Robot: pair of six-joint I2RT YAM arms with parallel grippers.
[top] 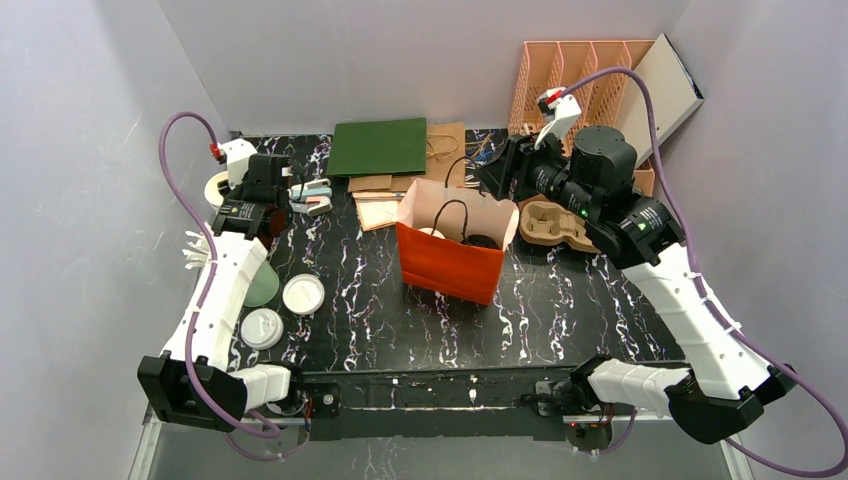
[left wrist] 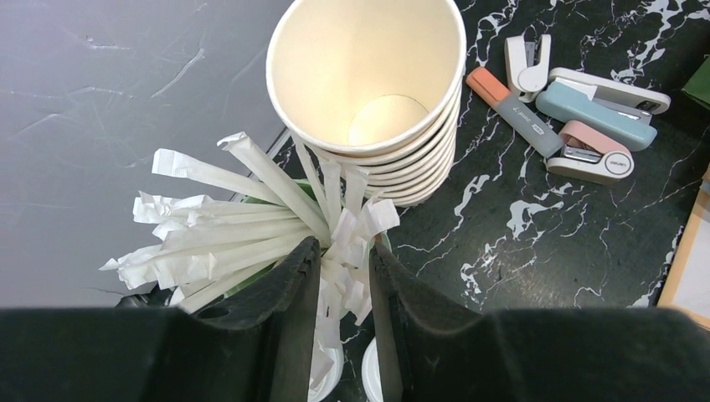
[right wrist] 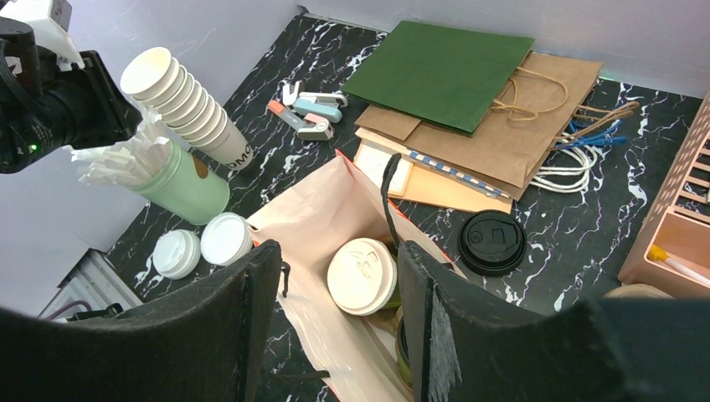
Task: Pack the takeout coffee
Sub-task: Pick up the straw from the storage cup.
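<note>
Black marbled table (top: 580, 300) under grey walls; orange bag (top: 450, 265) at centre, takeout coffee (top: 483, 242) inside.
Set low in the bag beside a white-lidded cup (right wrist: 362, 276), black lid up; right gripper (right wrist: 337, 255) above, wide open, empty; left gripper (left wrist: 345, 260) narrowly open astride wrapped straws (left wrist: 234, 226), clamping none visibly; stacked white cups (left wrist: 368, 75) just beside.

A tall orange paper bag (top: 450, 262) stands in the middle of the black marble table (top: 560, 310), with a white-lidded paper cup (right wrist: 362, 276) inside it and a round black plastic lid (right wrist: 492, 243) on the table just beside it. Behind the bag lie flat brown paper bags (top: 447, 138) with a flat dark green paper bag (top: 380, 147) on top. On the left, a stack of white paper cups (left wrist: 377, 92) stands behind a pale green cup of paper-wrapped straws (right wrist: 188, 188), with two round white plastic lids (top: 303, 294) in front.
</note>
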